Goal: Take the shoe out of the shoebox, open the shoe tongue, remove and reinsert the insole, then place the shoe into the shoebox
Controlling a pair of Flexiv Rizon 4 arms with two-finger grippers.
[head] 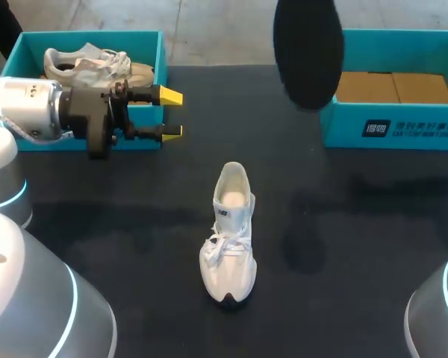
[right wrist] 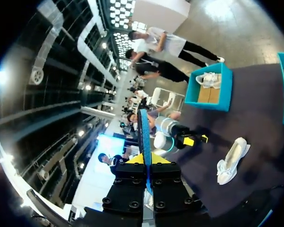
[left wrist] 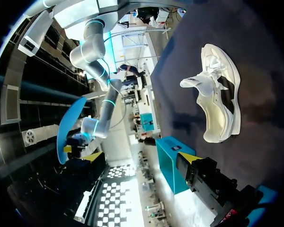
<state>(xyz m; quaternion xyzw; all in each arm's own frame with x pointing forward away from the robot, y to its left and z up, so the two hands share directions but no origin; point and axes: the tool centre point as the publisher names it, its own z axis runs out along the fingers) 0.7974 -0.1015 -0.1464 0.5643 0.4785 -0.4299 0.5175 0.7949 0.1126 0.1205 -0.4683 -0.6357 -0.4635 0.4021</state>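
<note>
Head view puts the rounded bases of our two arms closest, the left arm and the right arm both cut off at the near corners. Beyond them the shoe stands upright on its sole in the middle of the dark worktop, outside both boxes. It is white and laced, with its toe toward us and its heel opening toward the far edge. We cannot make out how far its tongue is pulled back. Farther on, our left jaws are spread apart and empty, level with the front wall of the left shoebox. A second pale shoe lies in that box. Across the worktop the right shoebox shows brown cardboard inside and is cut off at the side. A dark insole hangs above its near corner, its upper end running out of view, and whatever grips it is hidden here. From the right wrist view we see that insole edge-on, blue, with our right jaws clamped on it from both sides.
</note>
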